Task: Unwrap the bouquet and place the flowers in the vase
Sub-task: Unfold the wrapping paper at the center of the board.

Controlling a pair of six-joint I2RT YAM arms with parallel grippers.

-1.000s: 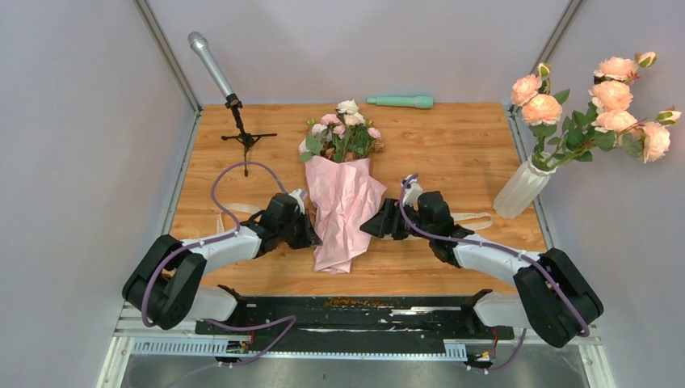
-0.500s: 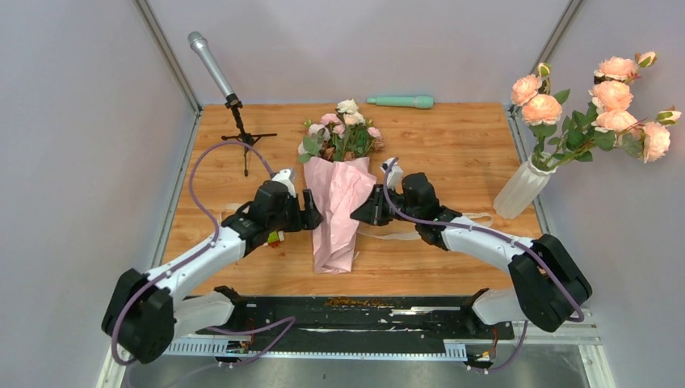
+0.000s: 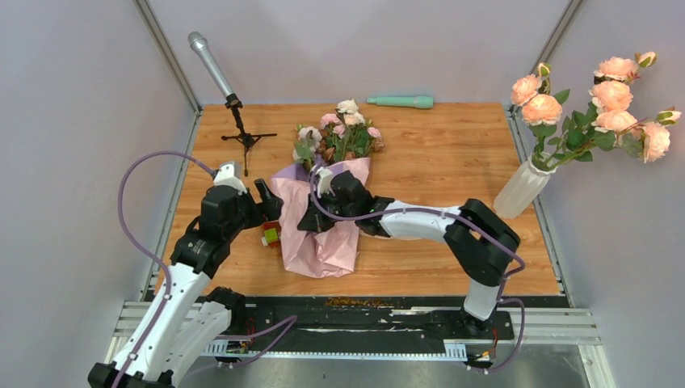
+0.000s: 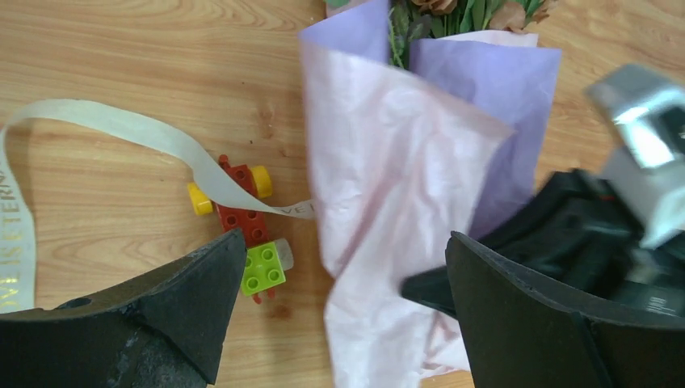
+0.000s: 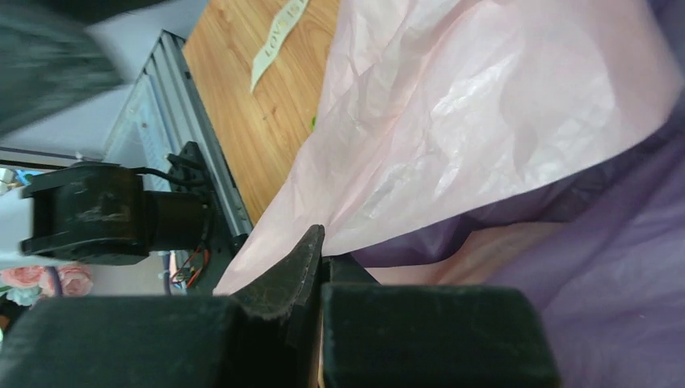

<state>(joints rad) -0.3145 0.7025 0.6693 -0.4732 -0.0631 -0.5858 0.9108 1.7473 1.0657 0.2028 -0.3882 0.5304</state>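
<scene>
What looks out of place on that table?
A small cluster of red, yellow and green toy bricks lies beside the bouquet, with the loose cream ribbon draped across it. Toy bricks look odd in a flower-arranging scene.

Fixed microphone [image 3: 208, 63] on a small black tripod stand [image 3: 245, 139], far-left corner of the wooden table [image 3: 452, 153]. Mint-green cylinder [image 3: 401, 101] lying flat along the far edge. Peach-orange roses [image 3: 611, 97] on leafy branches, rising at the right edge. Toy building bricks [image 4: 242, 218], red, yellow and lime green, clustered left of centre.
</scene>
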